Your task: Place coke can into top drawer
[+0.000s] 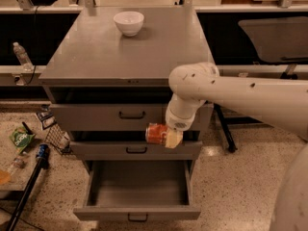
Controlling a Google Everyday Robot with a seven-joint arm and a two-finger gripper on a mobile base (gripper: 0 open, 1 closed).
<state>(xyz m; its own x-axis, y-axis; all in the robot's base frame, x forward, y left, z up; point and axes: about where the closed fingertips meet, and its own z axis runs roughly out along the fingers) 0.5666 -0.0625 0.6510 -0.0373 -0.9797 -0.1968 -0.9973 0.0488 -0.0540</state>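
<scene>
Gripper (170, 137) at frame centre grasps the small red aluminium coke can (155, 133) lying sideways, straight above the open wide grey metal drawer (110, 212) at bottom centre.

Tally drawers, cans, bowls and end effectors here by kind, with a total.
Drawers: 3: bottom drawer, open, lowest tier; middle drawer; upper drawer
Cans: 1, the coke can
Bowls: 1, the white bowl on the cabinet top
End effectors: 1, the end effector, shut on the coke can before the middle drawer
Total: 6

Speckled terrazzo floor (240, 186), dim warm light; a grey metal cabinet (96, 57) stands before dark counters (226, 28).
</scene>
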